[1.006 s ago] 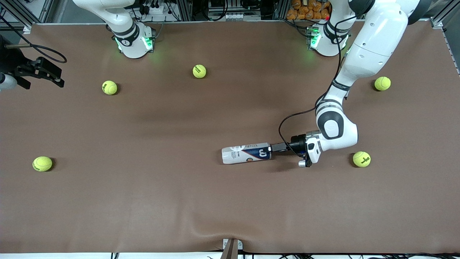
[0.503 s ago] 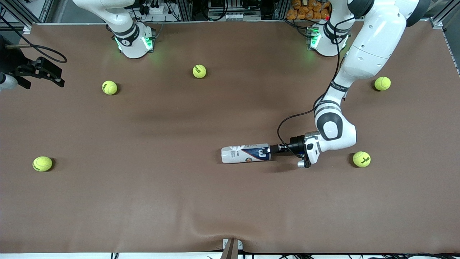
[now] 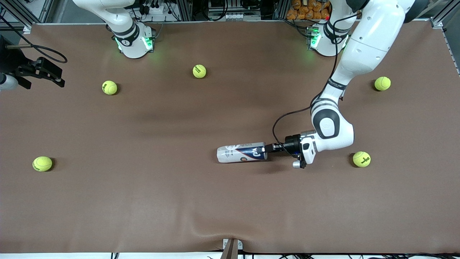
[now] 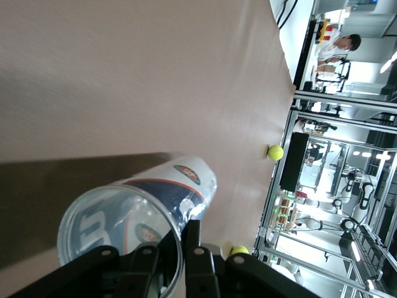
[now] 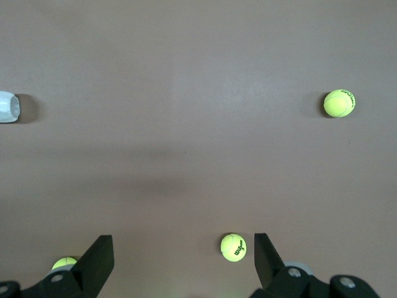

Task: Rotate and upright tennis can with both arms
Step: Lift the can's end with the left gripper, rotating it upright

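The tennis can (image 3: 240, 154) lies on its side on the brown table, its open silver-rimmed end toward the left arm's end of the table. My left gripper (image 3: 267, 148) is shut on that rim. In the left wrist view the can (image 4: 139, 214) shows its open mouth, and my left gripper (image 4: 183, 236) pinches the wall with one finger inside and one finger (image 4: 193, 234) outside. My right gripper (image 3: 57, 76) waits open and empty over the right arm's end of the table. Its wrist view shows my right gripper (image 5: 182, 254) wide open and the can's closed end (image 5: 7, 107).
Several yellow tennis balls lie scattered on the table: one (image 3: 361, 159) close to the left wrist, one (image 3: 382, 83) near the left arm's base, one (image 3: 199, 71) and one (image 3: 109, 87) near the right arm's base, one (image 3: 42, 163) nearer the front camera.
My left gripper has slid onto the can's rim and closed on it. The can has shifted a little toward the right arm's end. The right arm has not moved.
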